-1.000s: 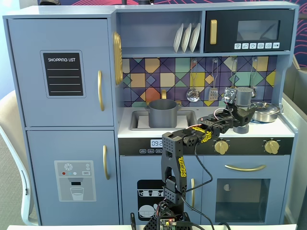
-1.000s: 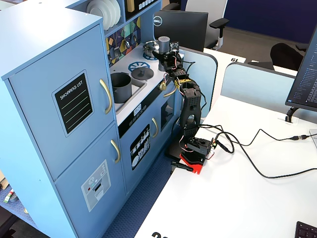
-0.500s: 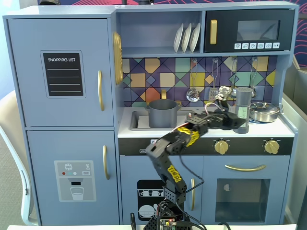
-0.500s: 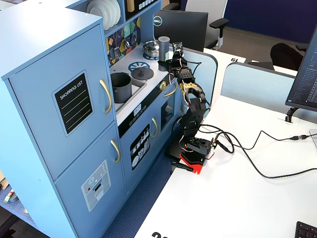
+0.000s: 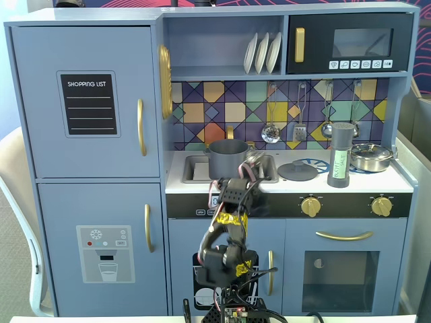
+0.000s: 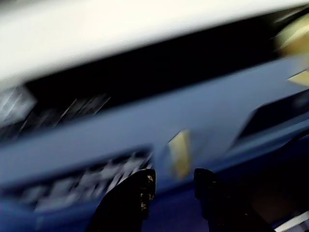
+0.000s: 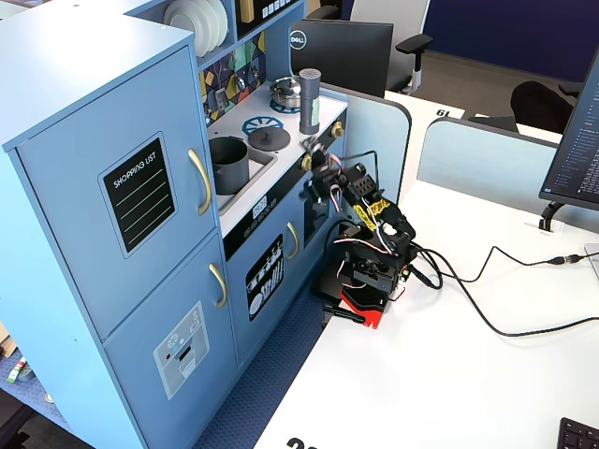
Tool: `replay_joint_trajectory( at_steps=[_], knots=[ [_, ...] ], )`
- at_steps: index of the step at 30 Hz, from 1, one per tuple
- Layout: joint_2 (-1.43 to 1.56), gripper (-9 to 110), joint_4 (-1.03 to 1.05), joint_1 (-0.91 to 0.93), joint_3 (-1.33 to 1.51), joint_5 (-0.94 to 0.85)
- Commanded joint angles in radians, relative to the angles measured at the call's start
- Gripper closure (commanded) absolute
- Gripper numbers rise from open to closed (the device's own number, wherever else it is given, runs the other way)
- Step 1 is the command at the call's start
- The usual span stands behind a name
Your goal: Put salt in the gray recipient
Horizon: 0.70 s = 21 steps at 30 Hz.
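The salt (image 5: 341, 156) is a tall dark-gray shaker with a pale green label. It stands upright on the white counter at the right, next to the shiny pan, and also shows in the other fixed view (image 7: 309, 101). The gray recipient (image 5: 227, 156) is a matte gray pot sitting in the sink; it shows in both fixed views (image 7: 227, 164). My gripper (image 5: 254, 163) is raised in front of the counter edge, between pot and shaker, touching neither. In the blurred wrist view the gripper (image 6: 175, 186) is open and empty, with blue cabinet front behind its fingers (image 6: 145, 191).
A flat gray lid (image 5: 297, 171) lies on the counter between sink and shaker. A shiny silver pan (image 5: 371, 157) stands at the far right. Gold knobs (image 5: 310, 206) line the front panel. Cables (image 7: 487, 299) trail from the arm base across the white desk.
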Motion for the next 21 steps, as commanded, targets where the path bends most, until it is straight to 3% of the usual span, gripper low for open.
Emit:
replay_joint_trajectory(
  at_steps=[1,9,14,18,21],
  knots=[
    [0.101,101,0.066,-0.172,0.130,0.026],
    [0.209,101,0.055,-0.324,0.472,-0.158],
    [0.293,101,0.003,-0.305,0.615,-0.268],
    [0.291,101,0.034,-0.310,0.683,-0.261],
    [0.295,100,0.064,-0.322,0.683,-0.140]
  ],
)
